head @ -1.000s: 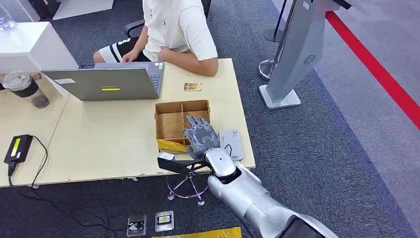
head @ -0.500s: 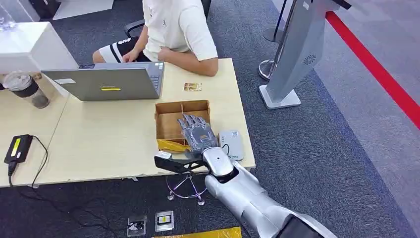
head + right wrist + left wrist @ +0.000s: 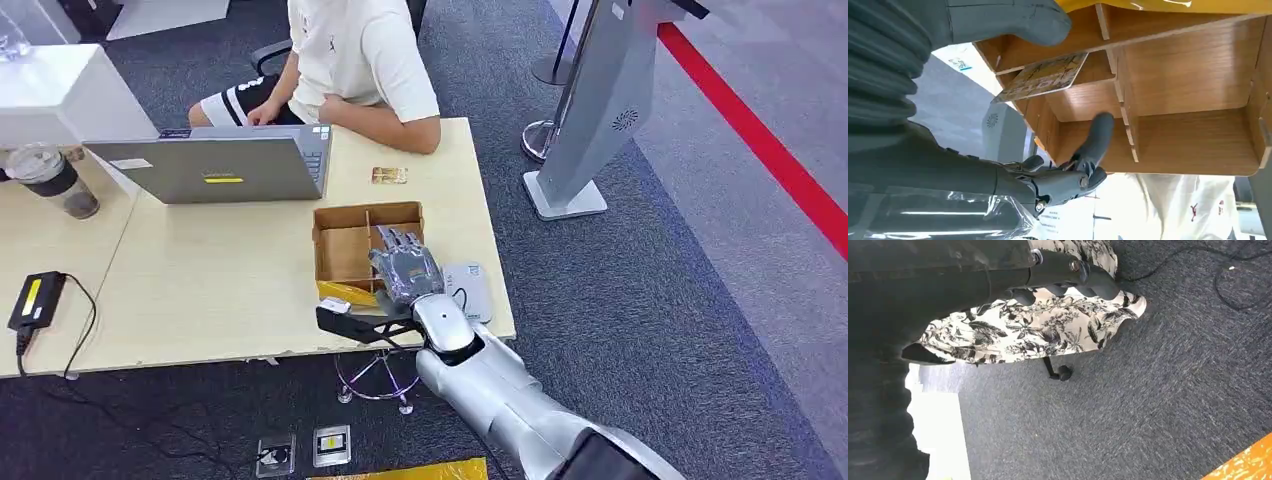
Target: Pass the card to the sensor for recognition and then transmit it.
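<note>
My right hand (image 3: 405, 268) reaches down into the right compartment of the brown cardboard box (image 3: 345, 250) near the table's front edge. In the right wrist view a yellow patterned card (image 3: 1040, 77) leans inside that compartment, between the thumb (image 3: 1008, 20) and the dark fingers (image 3: 1095, 140). The fingers are spread and grip nothing. The grey-white sensor pad (image 3: 467, 290) lies just right of the box. A second card (image 3: 389, 176) lies on the table beyond the box. My left hand (image 3: 1068, 275) hangs low over the carpet, its fingers loosely extended and holding nothing.
A person in a white shirt (image 3: 360, 60) sits at the far side behind a laptop (image 3: 215, 170). A lidded cup (image 3: 50, 180) and a black device (image 3: 35, 300) are on the left. A grey kiosk (image 3: 590, 110) stands to the right. Floral fabric (image 3: 1048, 330) hangs by my left hand.
My right hand has shifted slightly, with its fingers now a little deeper in the box's right compartment. Nothing else has moved.
</note>
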Controlling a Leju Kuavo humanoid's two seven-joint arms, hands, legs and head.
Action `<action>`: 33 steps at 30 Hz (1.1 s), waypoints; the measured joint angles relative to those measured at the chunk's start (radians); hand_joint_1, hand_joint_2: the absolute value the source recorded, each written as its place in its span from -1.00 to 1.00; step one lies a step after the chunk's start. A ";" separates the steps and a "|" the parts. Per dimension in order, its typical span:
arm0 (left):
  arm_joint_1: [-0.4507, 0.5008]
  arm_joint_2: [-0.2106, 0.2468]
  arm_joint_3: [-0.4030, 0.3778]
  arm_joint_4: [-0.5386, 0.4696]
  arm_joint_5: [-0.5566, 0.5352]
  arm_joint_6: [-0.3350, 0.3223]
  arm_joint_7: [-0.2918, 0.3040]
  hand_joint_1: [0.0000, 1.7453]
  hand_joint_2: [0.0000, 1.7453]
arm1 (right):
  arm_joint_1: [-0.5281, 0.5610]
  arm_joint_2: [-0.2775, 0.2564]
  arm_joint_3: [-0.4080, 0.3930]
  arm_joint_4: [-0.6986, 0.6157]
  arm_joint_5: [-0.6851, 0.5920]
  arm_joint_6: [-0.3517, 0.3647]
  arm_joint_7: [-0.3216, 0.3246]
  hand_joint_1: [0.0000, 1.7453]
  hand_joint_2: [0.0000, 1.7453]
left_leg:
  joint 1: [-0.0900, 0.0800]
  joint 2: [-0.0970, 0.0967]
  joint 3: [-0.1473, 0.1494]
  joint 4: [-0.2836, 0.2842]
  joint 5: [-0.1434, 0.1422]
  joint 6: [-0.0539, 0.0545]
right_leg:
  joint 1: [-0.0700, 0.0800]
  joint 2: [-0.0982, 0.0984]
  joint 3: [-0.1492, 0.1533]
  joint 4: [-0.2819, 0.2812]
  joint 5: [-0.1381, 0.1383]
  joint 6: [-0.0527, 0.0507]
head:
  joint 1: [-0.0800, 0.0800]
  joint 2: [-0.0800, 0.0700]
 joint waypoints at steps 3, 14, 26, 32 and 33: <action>0.000 -0.002 0.000 0.000 0.003 0.003 0.010 -1.00 1.00 | -0.002 0.000 0.000 0.006 -0.004 -0.007 0.003 -0.02 1.00 | 0.000 0.000 0.000 0.000 0.000 0.000 | 0.000 0.000 0.000 0.000 0.000 0.000 | 0.000 0.000; 0.001 -0.004 0.000 0.000 0.000 0.003 0.013 -1.00 1.00 | -0.007 -0.018 -0.003 0.011 -0.009 -0.022 0.039 -0.08 1.00 | 0.000 0.000 0.000 0.000 0.000 0.000 | 0.000 0.000 0.000 0.000 0.000 0.000 | 0.000 0.000; 0.001 -0.004 0.000 0.000 0.002 0.006 0.023 -1.00 1.00 | -0.008 -0.042 -0.017 0.014 -0.018 -0.034 0.053 0.78 1.00 | 0.000 0.000 0.000 0.000 0.000 0.000 | 0.000 0.000 0.000 0.000 0.000 0.000 | 0.000 0.000; 0.001 -0.004 0.000 0.000 0.006 0.006 0.024 -1.00 1.00 | -0.008 -0.044 -0.019 0.014 -0.019 -0.044 0.044 0.78 1.00 | 0.000 0.000 0.000 0.000 0.000 0.000 | 0.000 0.000 0.000 0.000 0.000 0.000 | 0.000 0.000; 0.001 -0.004 0.000 0.000 0.006 0.006 0.025 -1.00 1.00 | -0.008 -0.044 -0.019 0.014 -0.019 -0.045 0.043 0.78 1.00 | 0.000 0.000 0.000 0.000 0.000 0.000 | 0.000 0.000 0.000 0.000 0.000 0.000 | 0.000 0.000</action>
